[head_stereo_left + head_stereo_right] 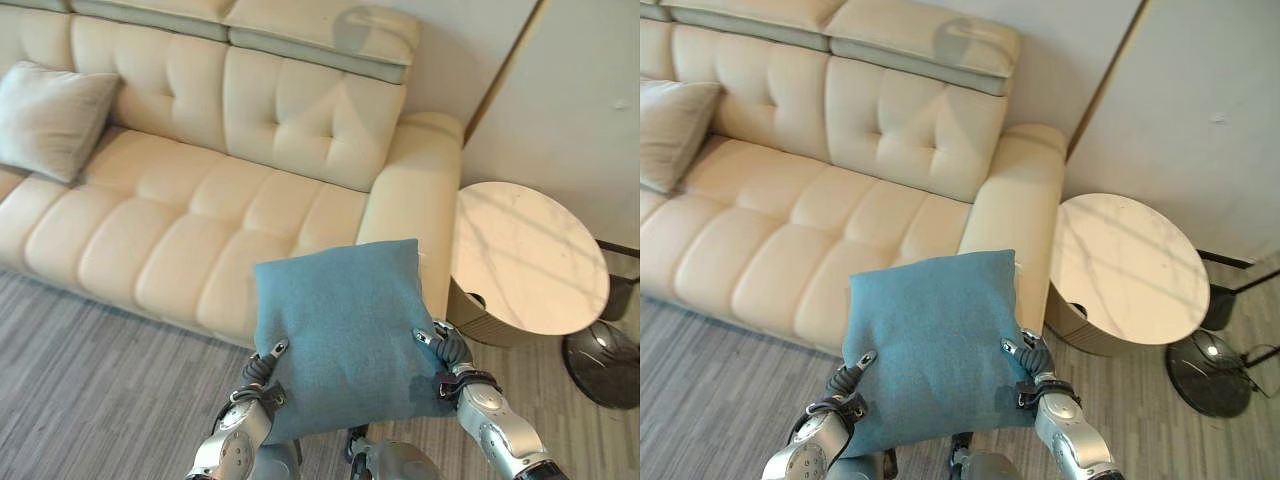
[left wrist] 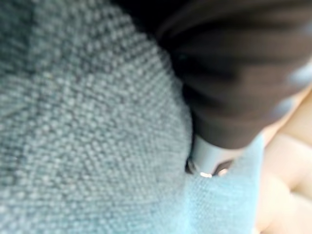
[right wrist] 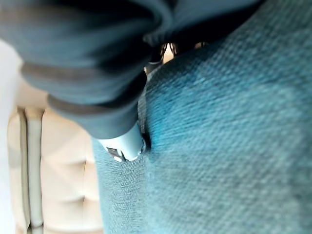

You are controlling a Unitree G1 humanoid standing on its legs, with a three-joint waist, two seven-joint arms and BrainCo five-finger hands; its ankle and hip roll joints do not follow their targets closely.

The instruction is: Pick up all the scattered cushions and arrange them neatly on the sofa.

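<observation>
Both hands grasp a blue cushion [image 1: 345, 330], the left hand [image 1: 262, 372] pinching its lower left edge and the right hand [image 1: 448, 362] its lower right edge, holding it up in front of the cream sofa [image 1: 215, 215] near the sofa's right armrest. No writing can be read anywhere. At the sofa's left end a grey cushion [image 1: 50, 115] leans on the backrest; right of the sofa stands a round pale side table [image 1: 525, 255] on grey striped flooring [image 1: 90, 390].
</observation>
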